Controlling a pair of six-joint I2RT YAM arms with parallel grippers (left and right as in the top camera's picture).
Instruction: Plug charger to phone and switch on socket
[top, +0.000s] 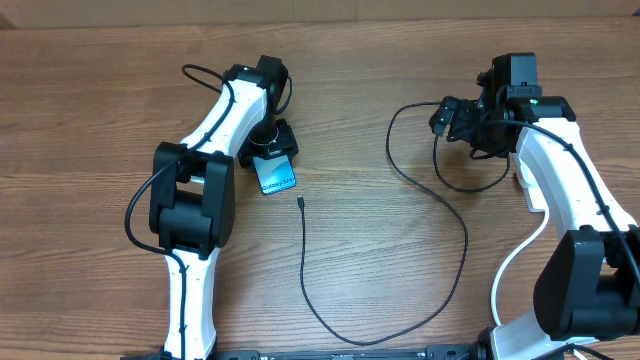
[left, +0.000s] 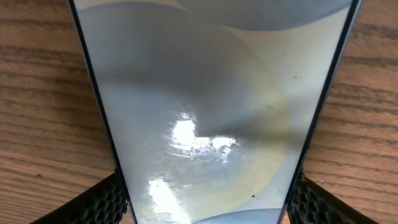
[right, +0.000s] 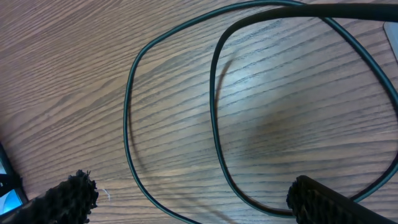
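Once from overhead, finds the phone (top: 277, 177) left of centre on the table (top: 380, 60), screen lit blue, upper end under the left gripper (top: 268, 150). Close up from the left wrist, fills the frame with the phone (left: 205, 93) and sets black fingertips (left: 102, 202) hard by both long edges at the lower corners; cannot tell whether pinching or merely flanking.

Only overhead traces the charger (top: 465, 240) whole: plug tip (top: 300, 203) near the phone's lower right corner, apart from it, then a wide curve along the bottom and up toward the right gripper (top: 450, 118). From the right wrist, catches just two loops of charger (right: 127, 112) on the wood, with the right gripper (right: 196, 205) spread wide above, clasping nothing.

At right overhead, glimpses the socket (top: 524, 185), mostly hidden beneath the right arm (top: 560, 170).
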